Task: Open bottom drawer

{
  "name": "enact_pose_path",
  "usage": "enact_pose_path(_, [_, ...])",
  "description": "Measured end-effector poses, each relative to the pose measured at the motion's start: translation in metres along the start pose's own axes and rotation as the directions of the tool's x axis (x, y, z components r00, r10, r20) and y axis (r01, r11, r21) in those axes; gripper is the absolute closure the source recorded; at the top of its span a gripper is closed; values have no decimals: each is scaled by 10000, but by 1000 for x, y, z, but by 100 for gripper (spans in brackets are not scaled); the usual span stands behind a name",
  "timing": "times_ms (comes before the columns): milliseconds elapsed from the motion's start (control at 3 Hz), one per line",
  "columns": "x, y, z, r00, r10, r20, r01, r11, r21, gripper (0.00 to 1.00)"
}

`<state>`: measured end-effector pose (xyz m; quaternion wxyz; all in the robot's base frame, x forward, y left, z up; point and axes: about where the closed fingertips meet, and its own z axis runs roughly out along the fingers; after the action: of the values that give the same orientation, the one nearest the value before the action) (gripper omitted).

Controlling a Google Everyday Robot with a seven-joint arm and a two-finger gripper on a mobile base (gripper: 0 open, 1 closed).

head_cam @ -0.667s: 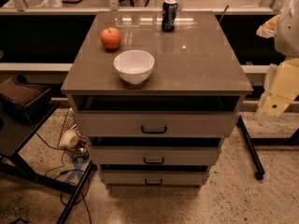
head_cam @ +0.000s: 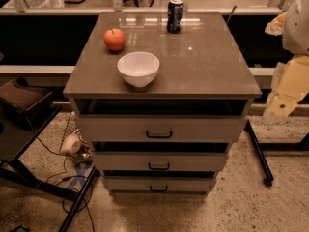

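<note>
The bottom drawer [head_cam: 158,183] is the lowest and narrowest of three pale grey-white fronts on the cabinet, and it has a small black bar handle [head_cam: 158,189]. A dark gap shows above its front. My gripper [head_cam: 281,104] hangs at the right edge of the camera view as pale yellow parts of my arm. It is beside the cabinet's right side above the level of the cabinet top, well above and to the right of the bottom drawer. It touches nothing.
The brown cabinet top [head_cam: 207,66] carries a white bowl [head_cam: 138,68], a red apple [head_cam: 115,39] and a dark can [head_cam: 175,15]. The top drawer [head_cam: 159,128] and the middle drawer [head_cam: 159,161] sit above. A black stand leg [head_cam: 258,153] is on the right. Cables and a black frame [head_cam: 38,178] are on the left.
</note>
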<state>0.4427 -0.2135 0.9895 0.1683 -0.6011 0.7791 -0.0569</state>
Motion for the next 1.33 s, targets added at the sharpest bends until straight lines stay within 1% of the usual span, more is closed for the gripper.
enact_pose_path(333, [-6,8,11,10000,-60,37,60,9999,144,0])
enact_pose_path(667, [-8,41,79,9995,-264,194,257,9991,338,0])
enact_pose_path(1000, [0,71,136,9993,-360,47,358,9984,445,0])
enact_pose_path(1333, [4,115,244,9971,-725,-221,729,9973,135,0])
